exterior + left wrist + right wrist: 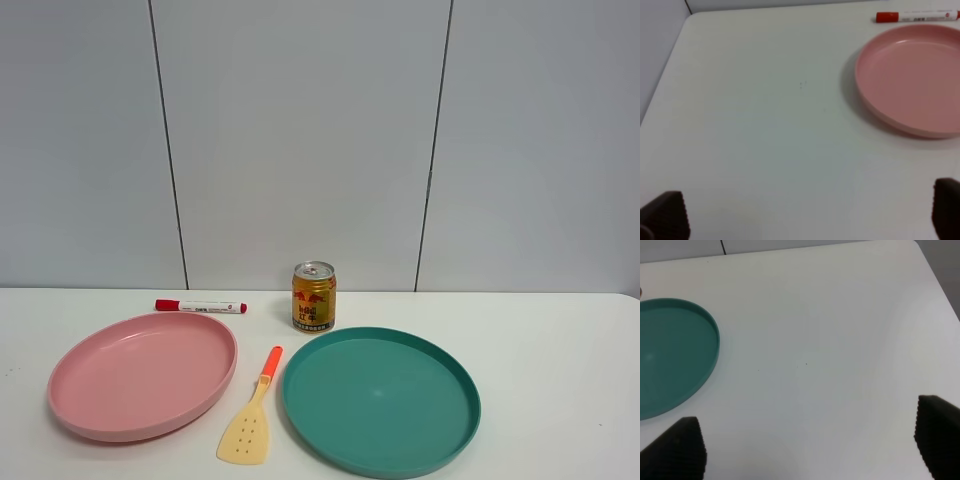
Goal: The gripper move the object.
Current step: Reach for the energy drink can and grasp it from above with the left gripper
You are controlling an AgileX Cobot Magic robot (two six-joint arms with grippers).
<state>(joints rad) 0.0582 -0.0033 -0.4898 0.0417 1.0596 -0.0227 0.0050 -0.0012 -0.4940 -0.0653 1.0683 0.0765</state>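
Your left gripper (805,212) and right gripper (807,441) hang empty, jaws spread wide, well apart from the Red Bull can (314,297) standing upright just behind the teal plate (400,425). Of the 2, either could topple it by closing high or off-center.

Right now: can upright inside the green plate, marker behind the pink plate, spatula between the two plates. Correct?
Not quite. The can stands upright on the table just behind the green plate, not inside it, as the exterior high view shows. The rest holds: the marker lies behind the pink plate, the spatula between the plates.
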